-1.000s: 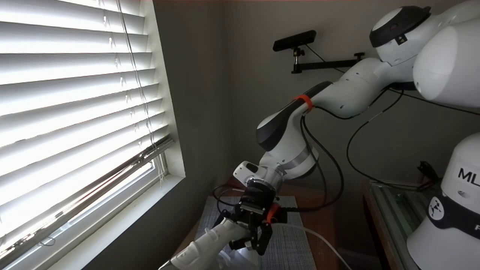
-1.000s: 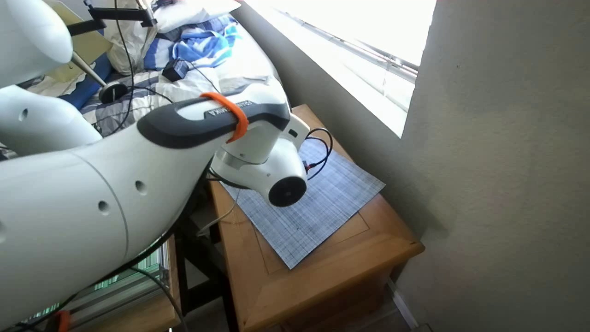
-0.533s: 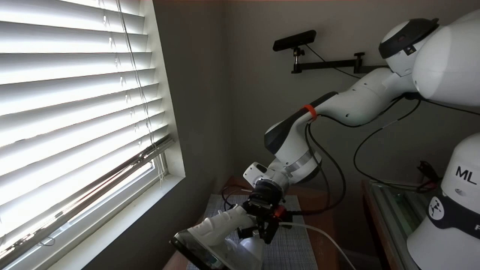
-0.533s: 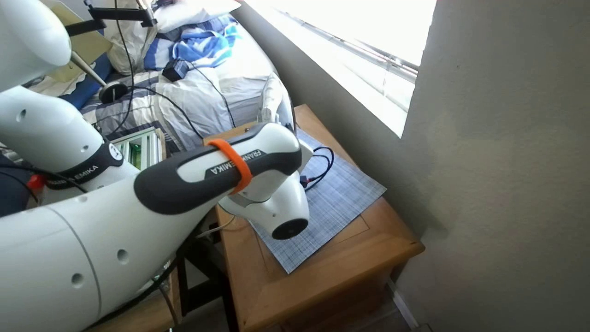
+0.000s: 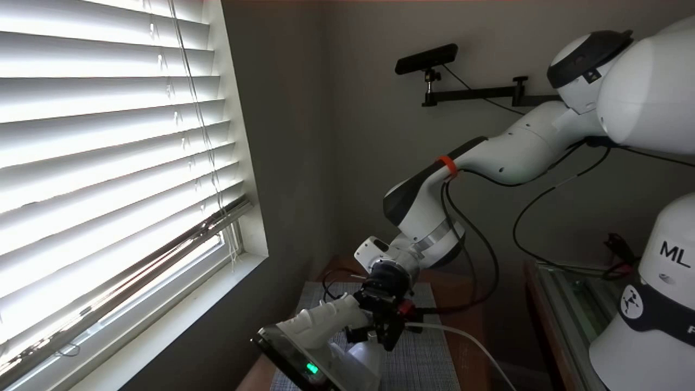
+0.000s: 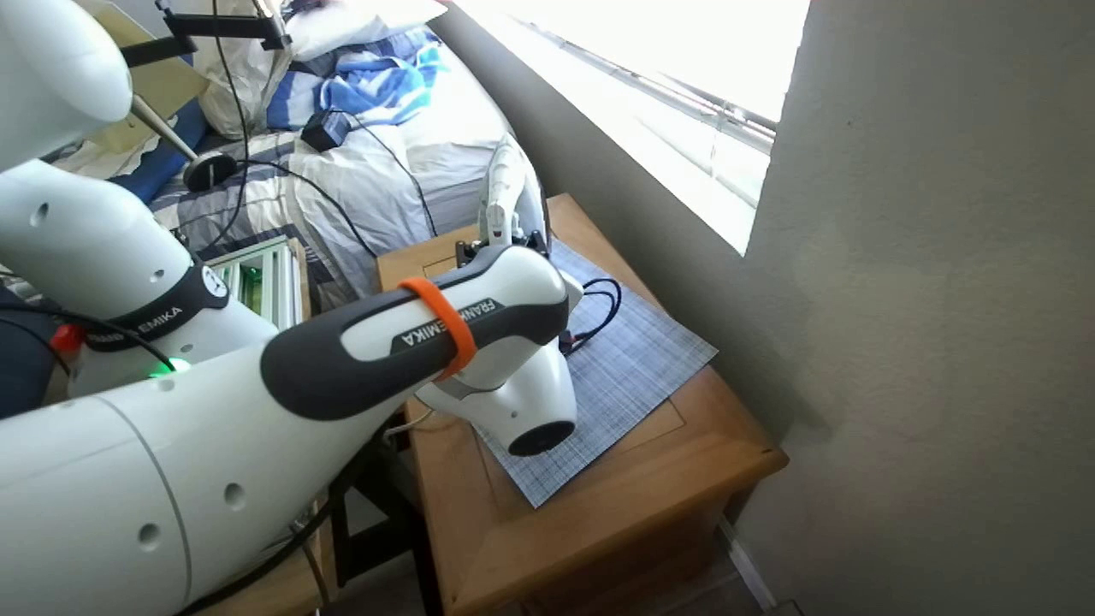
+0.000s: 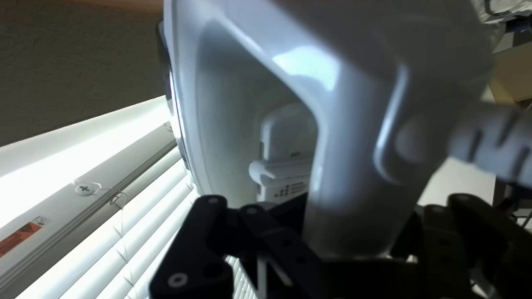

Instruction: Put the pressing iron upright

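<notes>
The pressing iron (image 5: 320, 324) is pale white-grey, its soleplate (image 5: 285, 359) dark with a bright green spot (image 5: 312, 368); the gripper (image 7: 349, 224) is black; the arm (image 6: 94, 488) is white with charcoal panels (image 6: 299, 376) and an orange band (image 6: 446, 327); the mat (image 6: 642, 359) is blue-grey, finely crosshatched; the table (image 6: 616, 530) honey-brown; the cloth (image 6: 376, 90) blue and white.

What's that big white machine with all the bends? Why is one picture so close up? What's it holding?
That's a robot arm, a bit like yours, with joints that bend. Two pictures look at it from outside, from different places. The close-up is taken from its wrist, so what it holds fills much of the view. Its black hand grips a white clothes iron. The iron is tilted; I can't tell whether it touches anything below. A grey mat lies on the wooden table.
</notes>
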Controlling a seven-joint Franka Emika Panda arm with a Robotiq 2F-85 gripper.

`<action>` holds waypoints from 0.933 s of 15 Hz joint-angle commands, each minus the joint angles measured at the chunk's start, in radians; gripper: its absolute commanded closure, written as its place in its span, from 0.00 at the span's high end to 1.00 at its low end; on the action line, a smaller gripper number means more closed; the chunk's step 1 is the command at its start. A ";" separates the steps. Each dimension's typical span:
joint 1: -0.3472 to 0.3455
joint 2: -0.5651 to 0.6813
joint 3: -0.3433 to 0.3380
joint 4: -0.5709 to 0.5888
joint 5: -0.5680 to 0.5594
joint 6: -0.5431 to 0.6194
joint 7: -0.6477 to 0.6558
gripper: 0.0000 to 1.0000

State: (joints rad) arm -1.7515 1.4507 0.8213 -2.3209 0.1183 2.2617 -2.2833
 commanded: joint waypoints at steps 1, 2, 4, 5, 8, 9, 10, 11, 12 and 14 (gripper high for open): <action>0.033 -0.016 -0.019 0.035 0.021 -0.016 -0.034 0.00; 0.035 -0.020 -0.022 0.035 0.020 -0.013 -0.033 0.00; 0.035 -0.025 -0.027 0.036 0.018 -0.013 -0.033 0.00; 0.037 -0.029 -0.031 0.036 0.016 -0.010 -0.032 0.00; 0.043 -0.046 -0.042 0.033 0.012 0.016 -0.031 0.00; 0.048 -0.056 -0.048 0.032 0.009 0.029 -0.030 0.00; 0.055 -0.062 -0.055 0.034 0.008 0.040 -0.029 0.00; 0.061 -0.067 -0.060 0.037 0.009 0.046 -0.028 0.00; 0.068 -0.073 -0.065 0.038 0.009 0.056 -0.027 0.00; 0.080 -0.083 -0.072 0.039 0.011 0.069 -0.026 0.00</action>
State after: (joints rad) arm -1.7162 1.4061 0.7730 -2.3045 0.1180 2.3051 -2.2870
